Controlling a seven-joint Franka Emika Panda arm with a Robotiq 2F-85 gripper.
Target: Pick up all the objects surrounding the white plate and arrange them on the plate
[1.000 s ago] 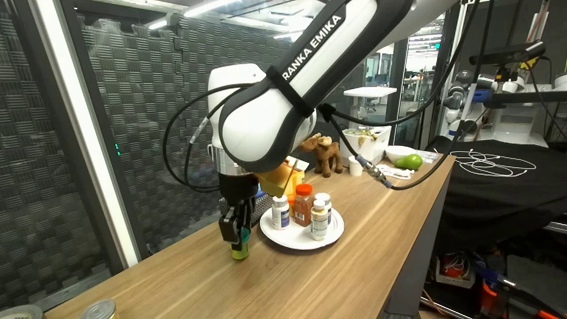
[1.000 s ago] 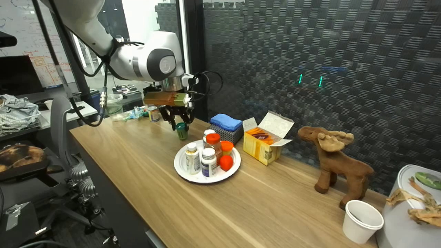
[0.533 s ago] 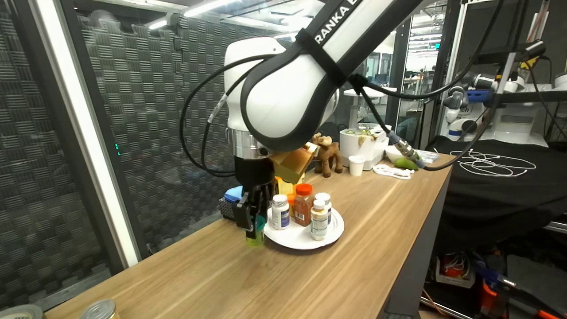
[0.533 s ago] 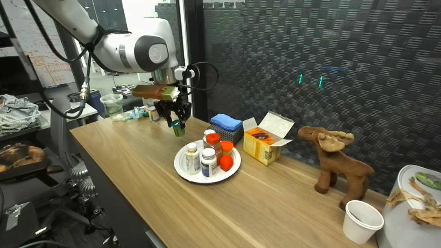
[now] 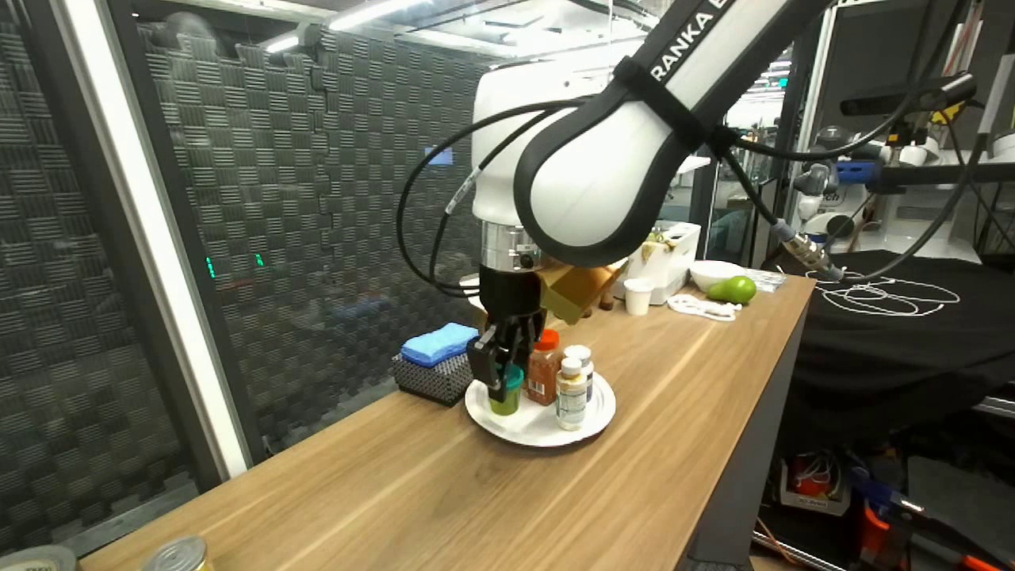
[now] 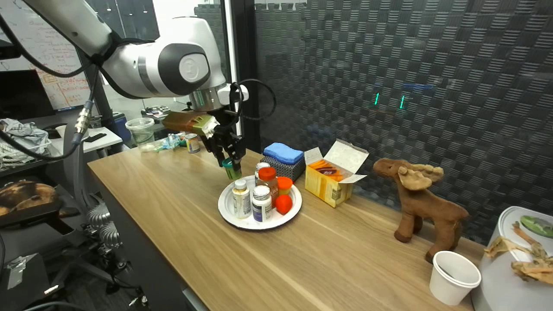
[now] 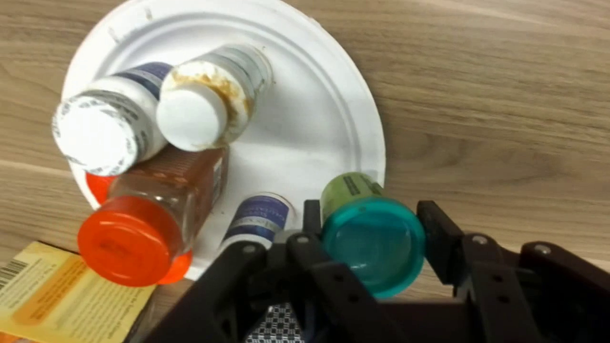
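Gripper [image 7: 369, 228], fingers down, clamped on green jar [image 7: 374, 243] with teal lid. Jar leans slightly, held over edge of white plate [image 7: 305, 124]; can't tell from here whether base touches. On plate: three white-capped bottles [image 6: 241, 201], standing; among them brown bottle [image 6: 268, 181] with red cap, orange-lidded tub [image 6: 284, 185], round red piece [image 6: 284, 204]. Near plate, on wood surface [image 6: 311, 255]: blue pad [image 6: 283, 153] atop dark box [image 6: 288, 168], open yellow box [image 6: 328, 188]. Brown toy moose [image 6: 432, 207] farther along.
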